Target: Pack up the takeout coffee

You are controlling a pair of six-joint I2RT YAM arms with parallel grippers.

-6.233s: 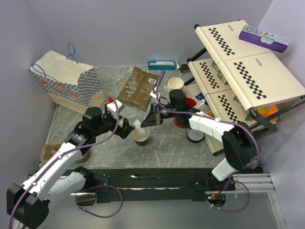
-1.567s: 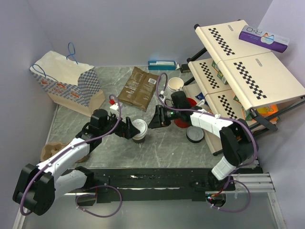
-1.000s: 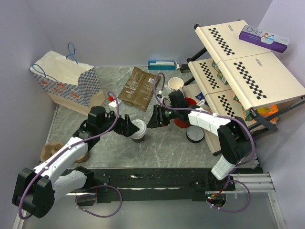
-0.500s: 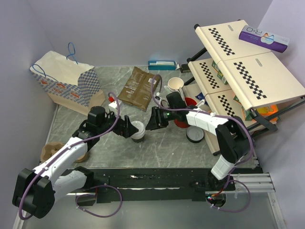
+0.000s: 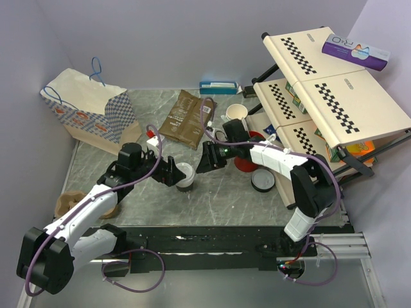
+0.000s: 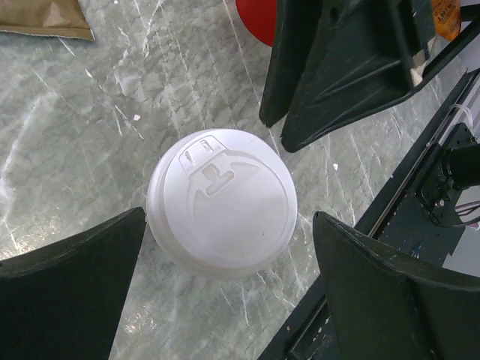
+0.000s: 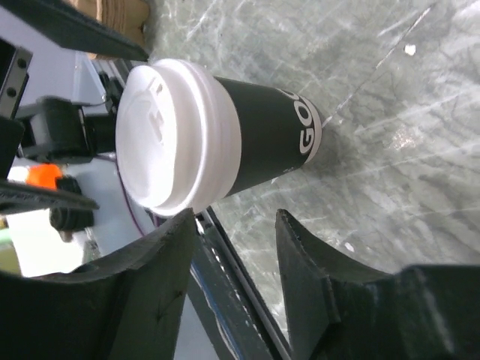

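Since the coffee has to be packed, the checked paper bag waits well to the left of the takeout coffee, which stands upright on the table. Just left of the cup, the left gripper holds its jaws wide, one finger on either side of the lid. I'd say it is set to close, though I can't tell if it touches. Just right of the cup, the right gripper has its jaws apart on nothing, leaving room. Farther right, the arm half covers a red cup. Seen from above, the lid hides the cup's body — the lettering on its dark side is cut off.
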